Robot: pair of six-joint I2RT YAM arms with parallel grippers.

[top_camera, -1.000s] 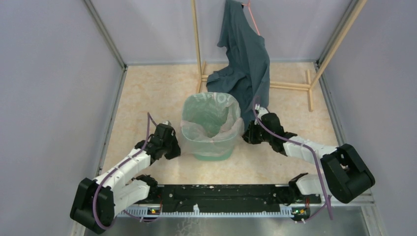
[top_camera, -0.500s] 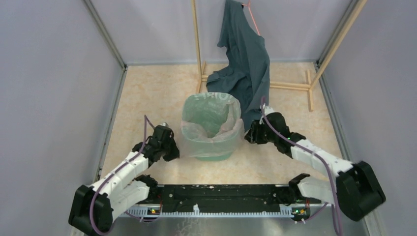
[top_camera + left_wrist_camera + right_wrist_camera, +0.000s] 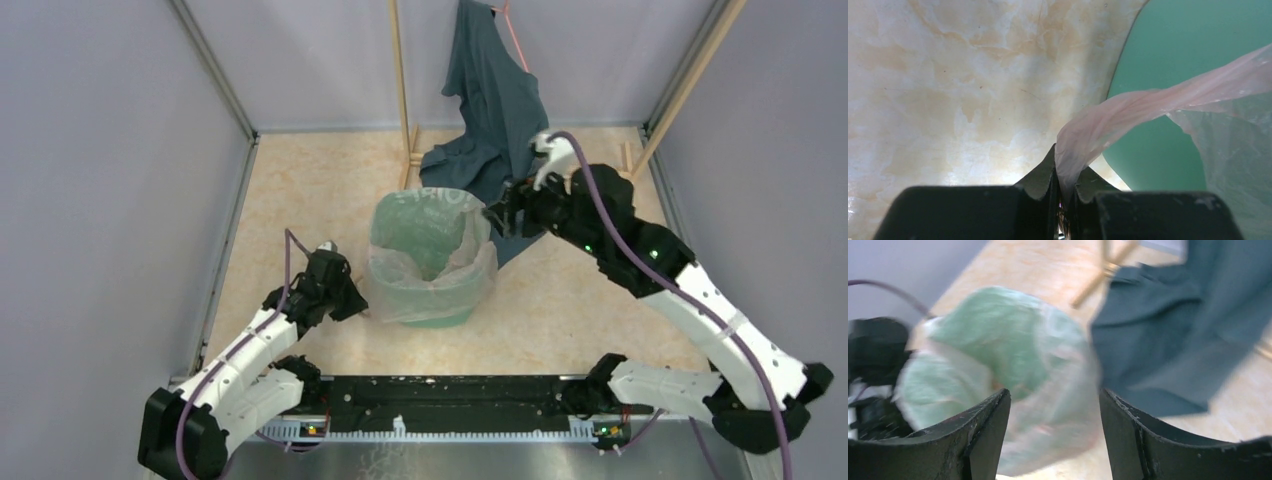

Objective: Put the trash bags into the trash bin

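- My right arm [image 3: 640, 255] has swung up and back from the right side of the trash bin [image 3: 436, 318]. It now hangs high over the far right of the rim, close to the dark teal garment [image 3: 500, 110]. My left arm has hardly shifted and is still low at the bin's left side.
- The trash bin stands upright in the middle of the desk [image 3: 300, 190], mouth open, so the liner can be dressed from both sides.
- The trash bags [image 3: 432, 292] already sit in the bin. The pale pink film lines the inside and folds out over the rim, drooping down the near wall. I judge the task close to done, with only the skirt left to settle.
- My right claw [image 3: 1053, 395] is spread wide with nothing between its jaws. Its side of the film lies over the rim on its own, so I take it that no grip is needed there.
- My left claw [image 3: 1065, 172] pinches a twisted strand of the film, which runs taut from the jaws up to the rim. That pull keeps the fold seated on the left edge. If I tug harder, the thin film may tear or slip back off.
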